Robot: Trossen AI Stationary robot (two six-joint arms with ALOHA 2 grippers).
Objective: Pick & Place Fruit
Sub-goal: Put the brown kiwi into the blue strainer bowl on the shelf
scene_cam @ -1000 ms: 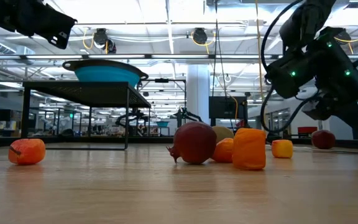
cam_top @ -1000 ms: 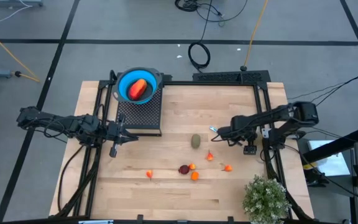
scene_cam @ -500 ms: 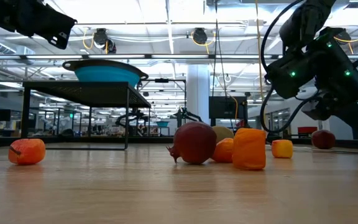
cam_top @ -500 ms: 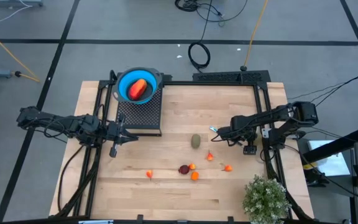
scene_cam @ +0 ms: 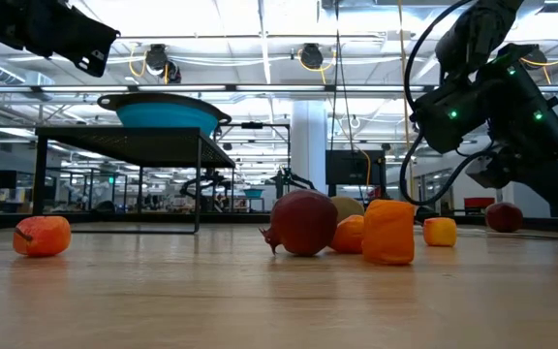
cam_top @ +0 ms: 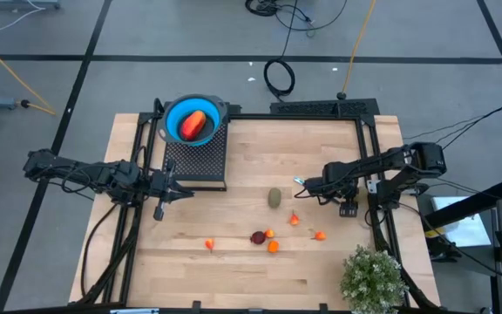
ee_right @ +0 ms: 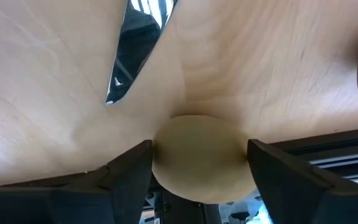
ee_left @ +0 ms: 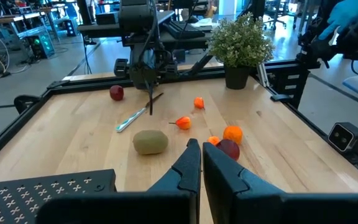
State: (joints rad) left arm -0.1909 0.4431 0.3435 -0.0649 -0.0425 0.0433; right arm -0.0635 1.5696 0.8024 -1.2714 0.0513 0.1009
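My right gripper (cam_top: 307,186) points steeply down at the table's right part, its fingers around a pale cream round piece (ee_right: 197,163). Beside it lies the thin silvery utensil (ee_right: 135,50). A brownish-green oval fruit (cam_top: 274,198) lies to its left. A dark red fruit (cam_top: 257,236) and several tiny orange ones (cam_top: 273,247) lie nearer the front edge. A red fruit (ee_left: 116,93) sits by the right arm. A red-orange fruit (cam_top: 195,125) lies in the blue bowl (cam_top: 169,112). My left gripper (ee_left: 201,149) hovers shut at the left. My right gripper has the pale round piece between its two fingers (ee_right: 132,171), which stand against its opposite sides (ee_right: 159,155). The fingers come from above, slanting down. The piece sits low at the wood; whether it rests on the table I cannot tell.
The blue bowl stands on a black mesh rack (cam_top: 194,161) at the back left. A bushy potted plant (cam_top: 371,277) stands at the front right corner. Black frame rails (cam_top: 369,157) edge the table. Bare wood lies between the rack and the front edge.
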